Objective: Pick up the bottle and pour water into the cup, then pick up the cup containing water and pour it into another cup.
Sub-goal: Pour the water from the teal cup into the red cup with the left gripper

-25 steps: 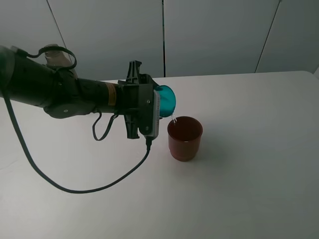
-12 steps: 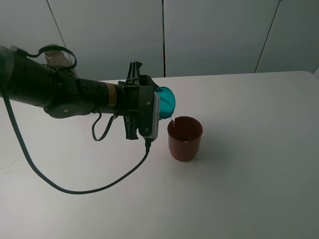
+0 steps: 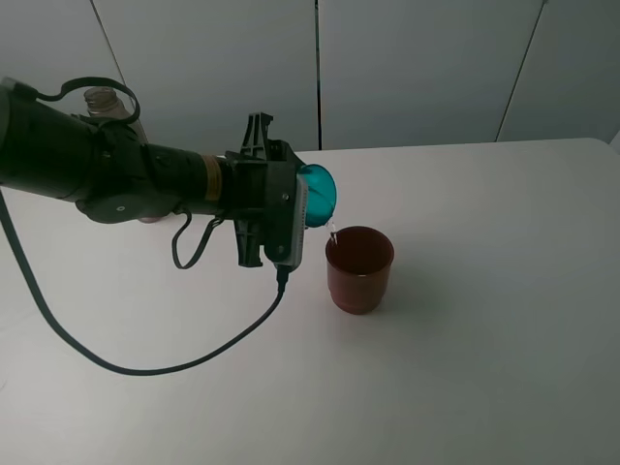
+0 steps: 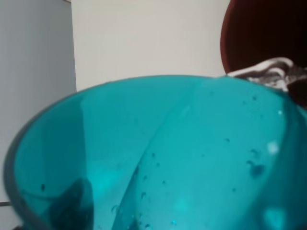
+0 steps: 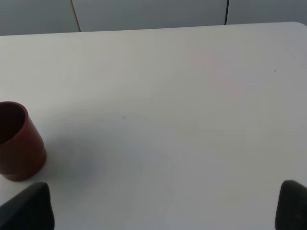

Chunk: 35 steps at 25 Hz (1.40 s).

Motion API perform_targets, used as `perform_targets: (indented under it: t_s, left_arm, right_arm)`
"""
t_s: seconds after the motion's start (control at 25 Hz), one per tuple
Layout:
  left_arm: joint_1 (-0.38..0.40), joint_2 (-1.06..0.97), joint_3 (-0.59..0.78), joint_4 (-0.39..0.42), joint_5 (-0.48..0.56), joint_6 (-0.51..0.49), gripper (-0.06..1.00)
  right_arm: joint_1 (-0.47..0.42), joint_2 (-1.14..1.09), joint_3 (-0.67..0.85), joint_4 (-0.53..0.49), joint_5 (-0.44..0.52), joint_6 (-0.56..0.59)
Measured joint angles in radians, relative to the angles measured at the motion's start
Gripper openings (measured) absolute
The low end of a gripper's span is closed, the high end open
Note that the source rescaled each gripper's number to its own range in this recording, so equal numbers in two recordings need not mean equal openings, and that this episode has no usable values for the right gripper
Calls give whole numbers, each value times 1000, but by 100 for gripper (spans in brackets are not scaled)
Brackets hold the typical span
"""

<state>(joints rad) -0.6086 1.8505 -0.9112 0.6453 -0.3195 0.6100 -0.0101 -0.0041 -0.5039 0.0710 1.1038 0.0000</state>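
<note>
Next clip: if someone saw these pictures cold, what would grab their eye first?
The teal cup, tipped on its side in the left pincer near the middle of the table, with a thin stream of water falling from its lip. Just below and to its right stands the dark red cup, upright, catching the water. Behind the black arm, at far left, the neck of the clear bottle peeks out.

Looks like a lab or test room, not a home. Plain white table (image 3: 504, 291), bare grey wall panels (image 3: 417, 68) behind it. Robot arm (image 3: 107, 174) with a loose black cable (image 3: 145, 366)
</note>
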Motion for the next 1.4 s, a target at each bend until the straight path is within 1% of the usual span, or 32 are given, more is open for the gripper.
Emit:
perform_targets:
  t_s: [0.24, 0.64, 0.88, 1.4]
  left_arm:
    - [-40, 0, -37, 2, 95, 24, 7]
    - [-50, 0, -41, 2, 127, 48, 7]
    - [-73, -1, -82, 7, 203, 50, 7]
    - [-78, -2, -87, 9, 225, 83, 7]
  right_arm:
    - [0, 0, 0, 0, 0, 0]
    - [0, 0, 0, 0, 0, 0]
    - [0, 0, 0, 0, 0, 0]
    - [0, 0, 0, 0, 0, 0]
